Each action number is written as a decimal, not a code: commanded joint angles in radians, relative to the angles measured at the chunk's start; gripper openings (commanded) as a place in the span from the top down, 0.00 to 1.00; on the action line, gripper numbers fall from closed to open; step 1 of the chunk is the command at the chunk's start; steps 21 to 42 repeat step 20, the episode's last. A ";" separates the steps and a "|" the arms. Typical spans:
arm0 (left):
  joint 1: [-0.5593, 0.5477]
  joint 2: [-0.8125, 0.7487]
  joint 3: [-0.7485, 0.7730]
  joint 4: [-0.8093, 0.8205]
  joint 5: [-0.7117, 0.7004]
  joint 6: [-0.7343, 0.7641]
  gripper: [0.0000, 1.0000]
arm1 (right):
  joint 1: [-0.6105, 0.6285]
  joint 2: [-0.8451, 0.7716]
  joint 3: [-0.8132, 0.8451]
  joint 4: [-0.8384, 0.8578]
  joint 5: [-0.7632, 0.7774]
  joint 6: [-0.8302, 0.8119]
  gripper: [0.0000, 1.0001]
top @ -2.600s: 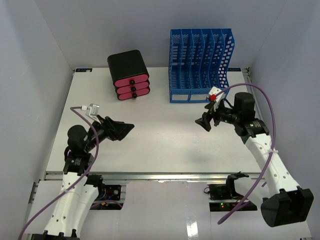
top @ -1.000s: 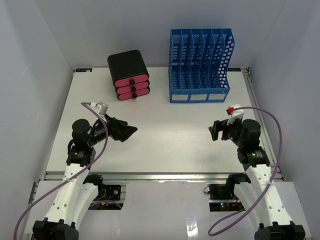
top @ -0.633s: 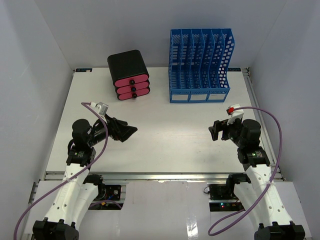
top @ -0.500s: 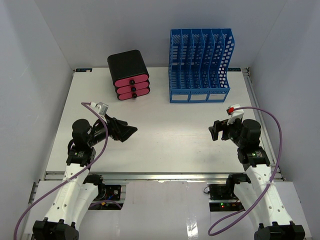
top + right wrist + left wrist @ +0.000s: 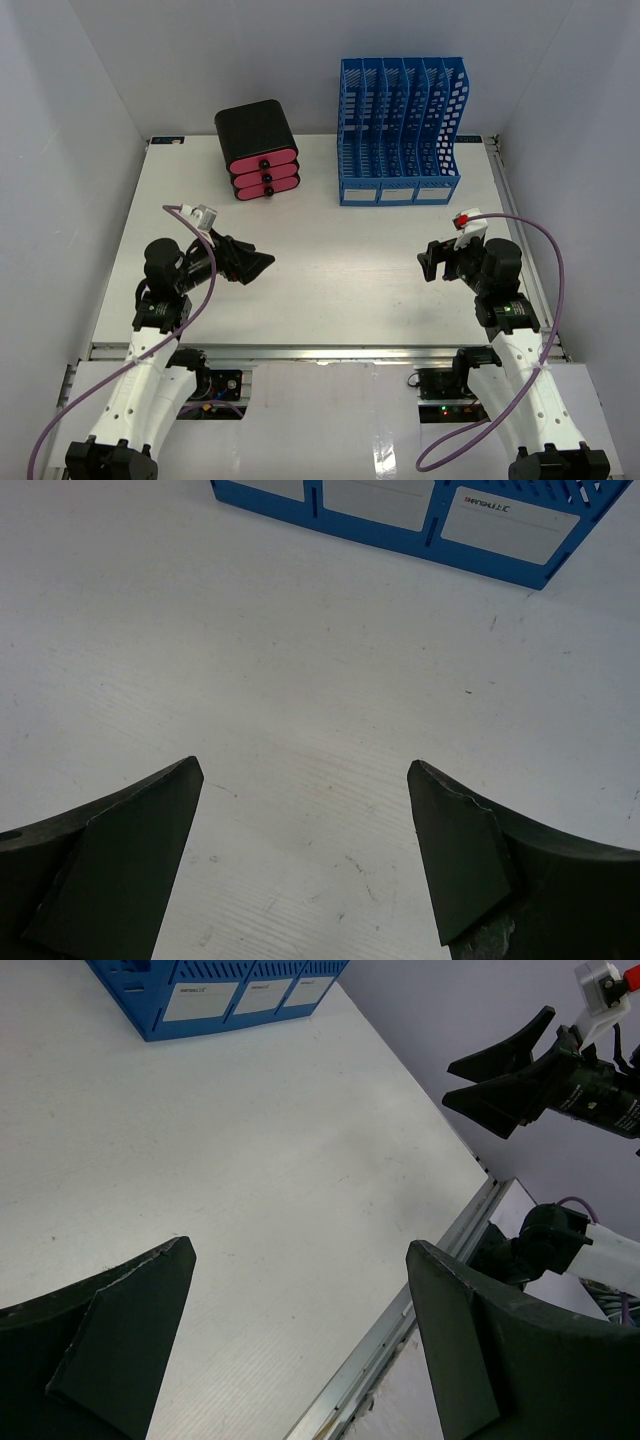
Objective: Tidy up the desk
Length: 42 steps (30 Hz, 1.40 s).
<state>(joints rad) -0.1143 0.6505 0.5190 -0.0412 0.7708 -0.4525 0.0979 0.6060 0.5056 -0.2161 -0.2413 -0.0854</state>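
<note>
The white desk [image 5: 330, 260] spans the top view, with a metal rail [image 5: 300, 352] along its front edge. My left gripper [image 5: 258, 263] hovers over the desk's left half, open, with nothing between its fingers. In the left wrist view the same left gripper [image 5: 300, 1250] frames bare desk [image 5: 260, 1160] and the rail [image 5: 400, 1340]. My right gripper [image 5: 428, 262] hangs over the right half, open and empty. The right wrist view shows that right gripper [image 5: 305, 765] above bare desk [image 5: 300, 660].
A blue slotted file rack [image 5: 398, 135] stands at the back right, its labelled base showing in the wrist views [image 5: 215, 995] [image 5: 400, 505]. A black box with pink drawers [image 5: 258, 150] sits at the back left. Grey walls enclose three sides.
Early on, the right arm drew back from the file rack toward the near right and the left arm shifted slightly. Over the last second nothing has moved.
</note>
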 commanded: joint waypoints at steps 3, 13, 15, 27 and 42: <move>0.001 -0.023 0.001 -0.005 0.002 0.015 0.02 | -0.012 0.000 0.004 0.032 -0.006 0.000 0.10; 0.001 -0.028 -0.001 -0.006 0.003 0.014 0.02 | -0.019 0.005 0.001 0.031 -0.008 -0.002 0.10; 0.001 -0.027 0.001 -0.007 0.005 0.015 0.02 | -0.021 0.003 0.003 0.031 -0.009 -0.001 0.10; 0.001 -0.034 -0.003 -0.008 -0.003 0.014 0.02 | -0.023 -0.002 -0.001 0.035 -0.007 -0.002 0.10; 0.001 -0.034 -0.003 -0.008 -0.003 0.014 0.02 | -0.023 -0.002 -0.001 0.035 -0.007 -0.002 0.10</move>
